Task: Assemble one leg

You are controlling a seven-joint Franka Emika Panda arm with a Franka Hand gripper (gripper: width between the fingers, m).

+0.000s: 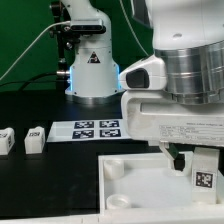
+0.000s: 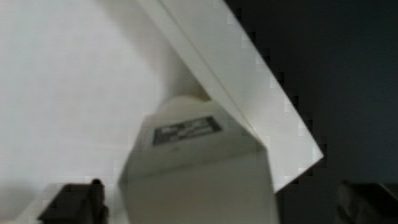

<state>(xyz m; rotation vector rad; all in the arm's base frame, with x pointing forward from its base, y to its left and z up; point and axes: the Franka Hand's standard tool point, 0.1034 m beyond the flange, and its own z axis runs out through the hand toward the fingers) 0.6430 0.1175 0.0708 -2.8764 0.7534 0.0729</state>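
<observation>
My gripper (image 1: 196, 163) hangs over the near right part of the large white panel (image 1: 130, 185) and is open around a leg (image 1: 202, 180), a white block with its tag facing the camera. The leg's lower end is at the panel's surface. In the wrist view the leg (image 2: 196, 150) runs up between my dark fingers (image 2: 71, 203), its tag visible at the far end, and the gripper (image 2: 214, 205) is open round it. The panel (image 2: 71, 90) fills one side of that view. Two more legs (image 1: 35, 138) (image 1: 5, 140) stand on the table at the exterior view's left.
The marker board (image 1: 97, 128) lies on the black table behind the panel. The arm's base (image 1: 92, 70) stands at the back. A round socket (image 1: 113, 169) shows in the panel's far left corner.
</observation>
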